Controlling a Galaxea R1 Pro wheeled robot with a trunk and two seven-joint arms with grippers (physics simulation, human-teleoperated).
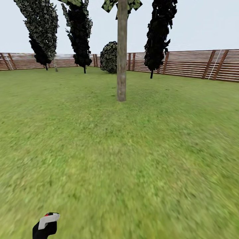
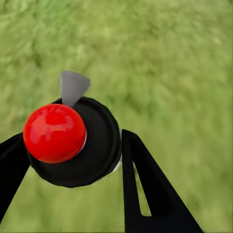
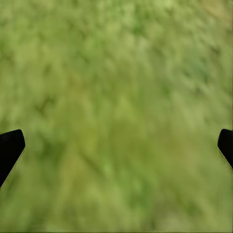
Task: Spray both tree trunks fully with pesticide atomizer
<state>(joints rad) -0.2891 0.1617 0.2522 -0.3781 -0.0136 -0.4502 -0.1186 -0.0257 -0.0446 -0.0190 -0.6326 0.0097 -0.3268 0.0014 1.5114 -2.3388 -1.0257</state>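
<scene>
You have the pesticide atomizer (image 2: 73,141) clamped between the fingers of your left gripper (image 2: 73,160), its red cap and grey nozzle facing the wrist camera, while your right gripper (image 3: 116,145) hangs spread wide and empty over the lawn (image 3: 116,73). The tree trunk (image 1: 121,49) you need stands at twelve o'clock, well ahead across the grass, pale and bare, with its crown cut off by the top of the head view. The main risk, as I judge it, is spraying from too far off: at this range the mist would likely fall on the grass and leave the trunk uncovered, so close in first. A second risk is aiming at the wrong plant, since the dark cypresses (image 1: 81,33) at eleven and one o'clock and the round bush (image 1: 109,57) by the fence (image 1: 199,64) are not your targets. Watch too where the nozzle points; if it is off line when you raise the arm, the spray will miss. The head view gives you the trunk, the fence and a corner of the atomizer at seven o'clock, but not the grip itself; the left wrist view shows the grip plainly, and the right wrist view shows that claw's two fingertips far apart.
</scene>
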